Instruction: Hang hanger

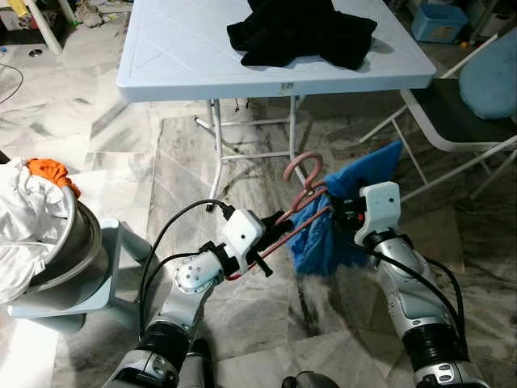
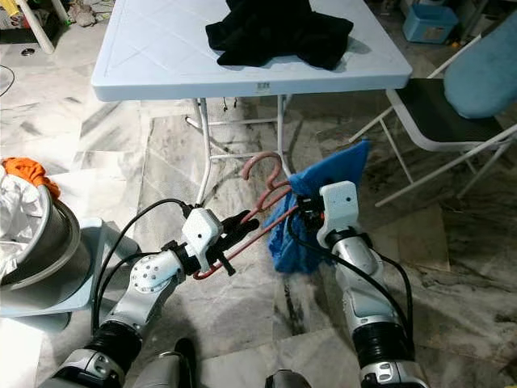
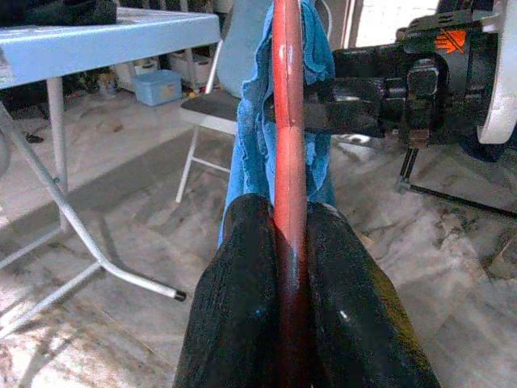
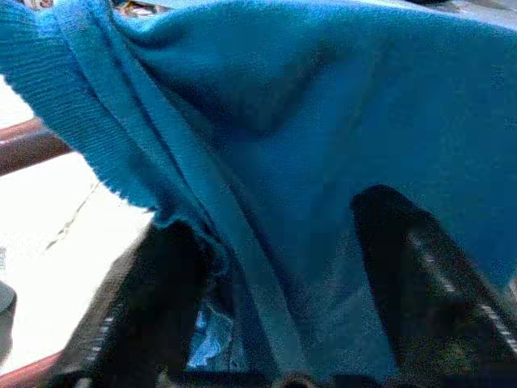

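Left gripper (image 1: 269, 239) clamps the reddish-pink plastic hanger (image 1: 300, 187). Right gripper (image 1: 339, 212) is open at the blue knitted garment (image 1: 349, 208) draped on it.

No words, numbers or brand marks can be read anywhere. A small dark label (image 1: 286, 85) sits on the front edge of the desk (image 1: 161, 56), near the middle of that edge, but its print is too small to make out. An orange patch (image 3: 449, 40) shows on the black body of the right pincer in the left wrist view; it is blurred and no letters can be told.
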Tool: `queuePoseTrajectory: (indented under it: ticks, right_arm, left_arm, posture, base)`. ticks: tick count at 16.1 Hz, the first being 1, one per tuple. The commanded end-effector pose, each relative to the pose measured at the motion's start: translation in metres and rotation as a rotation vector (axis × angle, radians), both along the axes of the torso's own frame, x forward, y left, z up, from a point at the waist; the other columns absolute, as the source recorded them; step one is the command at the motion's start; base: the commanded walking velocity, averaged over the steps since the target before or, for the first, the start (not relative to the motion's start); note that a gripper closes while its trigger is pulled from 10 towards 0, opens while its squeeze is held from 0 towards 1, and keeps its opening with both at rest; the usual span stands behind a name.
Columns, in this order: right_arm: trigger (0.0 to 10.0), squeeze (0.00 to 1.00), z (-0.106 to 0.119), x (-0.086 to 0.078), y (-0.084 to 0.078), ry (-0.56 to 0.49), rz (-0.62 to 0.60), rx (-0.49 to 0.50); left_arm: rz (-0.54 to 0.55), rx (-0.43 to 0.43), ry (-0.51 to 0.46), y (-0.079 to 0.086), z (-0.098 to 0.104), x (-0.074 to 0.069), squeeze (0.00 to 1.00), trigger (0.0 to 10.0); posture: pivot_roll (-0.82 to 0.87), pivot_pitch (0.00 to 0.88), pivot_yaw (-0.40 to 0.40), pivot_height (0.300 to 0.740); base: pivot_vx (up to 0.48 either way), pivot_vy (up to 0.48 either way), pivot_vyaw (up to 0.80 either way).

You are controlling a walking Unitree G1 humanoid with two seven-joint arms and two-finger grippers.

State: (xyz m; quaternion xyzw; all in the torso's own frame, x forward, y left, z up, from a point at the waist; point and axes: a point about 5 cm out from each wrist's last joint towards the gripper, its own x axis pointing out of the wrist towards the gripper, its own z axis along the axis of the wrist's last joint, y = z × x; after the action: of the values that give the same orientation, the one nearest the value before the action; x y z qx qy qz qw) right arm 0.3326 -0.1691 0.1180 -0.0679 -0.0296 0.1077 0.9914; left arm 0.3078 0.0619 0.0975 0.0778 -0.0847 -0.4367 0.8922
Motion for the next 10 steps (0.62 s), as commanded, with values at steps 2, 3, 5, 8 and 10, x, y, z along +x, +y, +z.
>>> queuePoseTrajectory:
  ticks: [2, 3, 5, 8, 10]
  right_arm:
    - [0.0, 0.00, 0.001, -0.001, -0.009, -0.008, -0.003, -0.007]
    - [0.0, 0.00, 0.001, -0.001, -0.011, -0.005, 0.012, 0.004]
    - [0.0, 0.00, 0.000, -0.003, -0.012, 0.001, 0.054, 0.002]
    - [0.0, 0.00, 0.001, -0.006, -0.017, 0.012, 0.129, -0.013]
    - [0.0, 0.00, 0.002, -0.006, -0.019, 0.012, 0.143, -0.008]
  left_arm:
    - [0.000, 0.008, -0.024, 0.001, 0.003, 0.000, 0.00, 0.0]
    - [0.005, 0.016, -0.021, 0.003, 0.003, 0.001, 0.00, 0.0]
    - [0.006, 0.029, -0.024, 0.004, 0.003, 0.002, 0.00, 0.0]
    - [0.003, 0.048, -0.026, 0.006, 0.003, 0.003, 0.00, 0.0]
    - [-0.003, 0.057, -0.029, 0.006, 0.002, 0.002, 0.00, 0.0]
  posture:
    - [-0.08, 0.226, -0.038, 0.740]
    - [-0.08, 0.227, -0.038, 0.740]
    - [-0.08, 0.227, -0.038, 0.740]
    - [-0.09, 0.230, -0.035, 0.740]
    - [-0.09, 0.229, -0.035, 0.740]
  base:
    - [0.000, 0.000, 0.00]
    - [0.000, 0.000, 0.00]
    - [0.000, 0.000, 0.00]
    - [0.000, 0.000, 0.00]
    - [0.000, 0.000, 0.00]
